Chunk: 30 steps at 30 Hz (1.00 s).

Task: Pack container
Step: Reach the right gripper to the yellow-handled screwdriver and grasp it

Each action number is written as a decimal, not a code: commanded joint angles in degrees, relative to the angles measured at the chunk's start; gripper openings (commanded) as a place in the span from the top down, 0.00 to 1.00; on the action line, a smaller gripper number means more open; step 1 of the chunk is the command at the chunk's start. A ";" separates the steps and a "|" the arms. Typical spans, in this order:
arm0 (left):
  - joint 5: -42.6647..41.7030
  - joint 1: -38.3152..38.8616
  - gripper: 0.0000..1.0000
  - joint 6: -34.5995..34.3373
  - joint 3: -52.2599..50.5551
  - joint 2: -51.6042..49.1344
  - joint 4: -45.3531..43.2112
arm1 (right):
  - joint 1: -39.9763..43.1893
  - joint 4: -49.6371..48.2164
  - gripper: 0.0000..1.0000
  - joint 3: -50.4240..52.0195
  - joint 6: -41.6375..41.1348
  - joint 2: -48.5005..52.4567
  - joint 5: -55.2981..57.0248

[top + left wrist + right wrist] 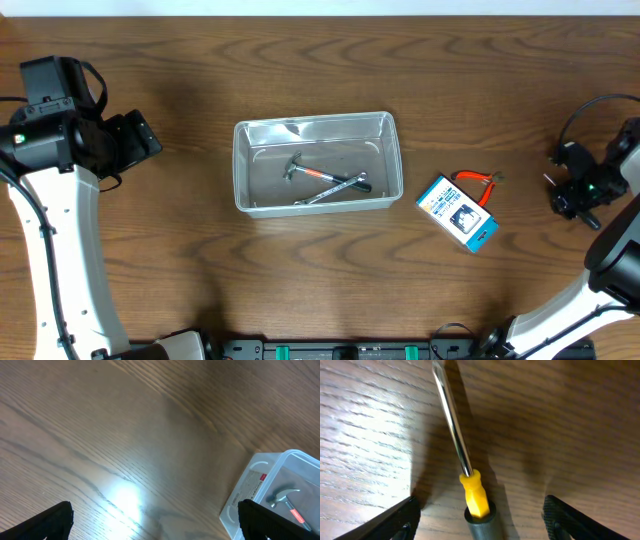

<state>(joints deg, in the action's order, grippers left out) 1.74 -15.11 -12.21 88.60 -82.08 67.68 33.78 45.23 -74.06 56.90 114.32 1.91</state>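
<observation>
The clear plastic container [318,118] sits mid-table and holds a hammer [300,170] with an orange-marked handle and a metal wrench [335,190]. Its corner [250,480] and the hammer [285,497] show at the right of the left wrist view. My left gripper [140,140] is open and empty [155,520] over bare wood, left of the container. My right gripper [572,195] is at the far right, open [480,515]. Its fingers stand on either side of a screwdriver [475,492] with a yellow and grey handle, lying on the table and not touched by them.
A small blue-and-white box [457,212] lies right of the container. Orange-handled pliers [478,181] lie just behind it. The brown wooden table [300,290] spreads all round.
</observation>
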 commanded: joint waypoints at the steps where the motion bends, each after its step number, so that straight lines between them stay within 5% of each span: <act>1: 0.26 0.07 0.02 -0.55 0.46 -0.28 0.22 | -0.46 -0.42 0.27 0.74 -0.31 3.23 -0.66; 4: 0.26 0.07 0.02 -0.55 0.46 -0.28 0.22 | -0.17 0.11 0.37 0.74 -0.31 3.23 -0.66; 19: 0.26 0.07 0.02 -0.55 0.46 -0.28 0.31 | 4.13 0.35 0.49 0.74 -0.74 3.23 5.55; 30: 0.26 0.07 0.02 -0.57 0.46 -0.28 0.46 | 4.39 0.17 0.81 0.74 -0.72 3.23 4.70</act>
<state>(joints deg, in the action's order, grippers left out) 1.74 -15.11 -12.21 88.60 -82.08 67.75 38.02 45.58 -74.19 56.10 114.67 6.17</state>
